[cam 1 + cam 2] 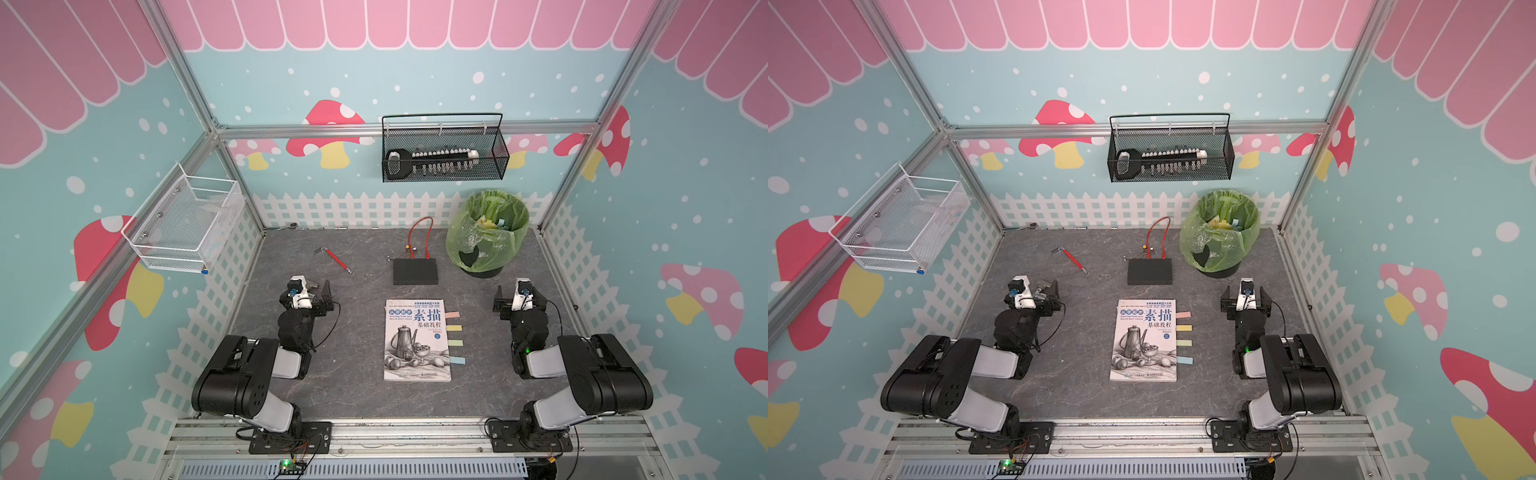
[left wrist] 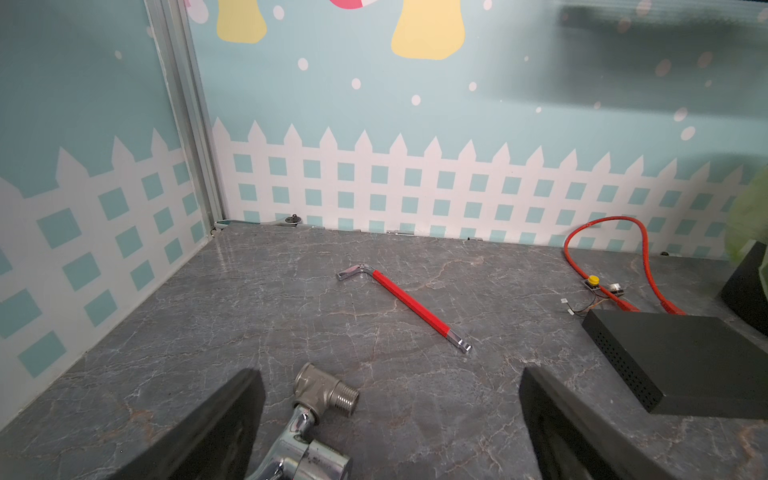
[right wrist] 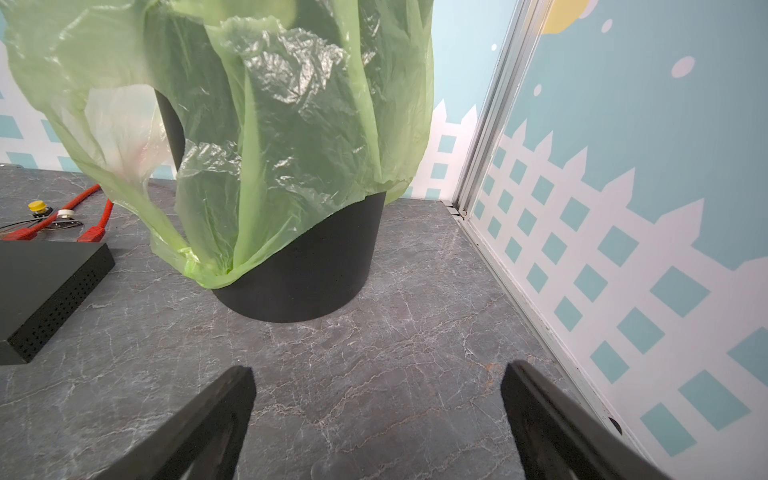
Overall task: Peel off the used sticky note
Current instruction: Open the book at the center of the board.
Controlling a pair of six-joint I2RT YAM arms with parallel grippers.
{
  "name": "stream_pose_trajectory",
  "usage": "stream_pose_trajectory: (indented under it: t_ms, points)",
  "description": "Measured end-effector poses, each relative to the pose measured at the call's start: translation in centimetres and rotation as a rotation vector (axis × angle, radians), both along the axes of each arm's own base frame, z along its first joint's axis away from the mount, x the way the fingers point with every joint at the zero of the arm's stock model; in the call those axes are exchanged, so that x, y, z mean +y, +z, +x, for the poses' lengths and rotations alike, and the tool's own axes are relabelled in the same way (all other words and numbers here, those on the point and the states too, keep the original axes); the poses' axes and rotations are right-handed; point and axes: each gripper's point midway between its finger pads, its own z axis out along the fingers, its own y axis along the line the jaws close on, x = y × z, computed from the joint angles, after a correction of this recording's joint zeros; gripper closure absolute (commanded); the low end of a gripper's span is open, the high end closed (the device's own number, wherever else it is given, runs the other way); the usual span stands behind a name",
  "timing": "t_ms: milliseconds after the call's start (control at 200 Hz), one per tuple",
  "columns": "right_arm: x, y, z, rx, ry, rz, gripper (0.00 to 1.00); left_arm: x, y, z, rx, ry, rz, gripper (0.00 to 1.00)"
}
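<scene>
A drawing book (image 1: 417,340) lies shut in the middle of the grey table. Several sticky notes stick out past its right edge: pink (image 1: 451,314), yellow (image 1: 454,328), green (image 1: 455,343) and blue (image 1: 457,360). I cannot tell which one is used. My left gripper (image 1: 318,291) rests open well to the book's left, with nothing gripped. A metal tap fitting (image 2: 324,392) lies on the table between its fingers. My right gripper (image 1: 519,291) stands open and empty to the book's right, facing the bin. Neither wrist view shows the book.
A black bin with a green bag (image 1: 486,232) stands at the back right. A black box (image 1: 415,271) with a red cable (image 1: 419,237) sits behind the book. A red-handled wrench (image 1: 334,259) lies at the back left. Wire baskets hang on the back wall (image 1: 444,153) and the left wall (image 1: 183,224).
</scene>
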Motion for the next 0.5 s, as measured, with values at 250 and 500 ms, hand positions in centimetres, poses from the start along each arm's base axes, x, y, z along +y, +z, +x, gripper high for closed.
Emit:
stream_pose_trajectory:
  t_ms: [250, 500]
  points:
    - [0.1, 0.2, -0.1, -0.003, 0.003, 0.0, 0.01, 0.2, 0.0, -0.1, 0.009, 0.017, 0.0, 0.01]
    - [2.1, 7.4, 1.9, -0.032, 0.063, 0.027, 0.06, -0.9, 9.8, -0.5, -0.112, 0.055, -0.092, 0.01]
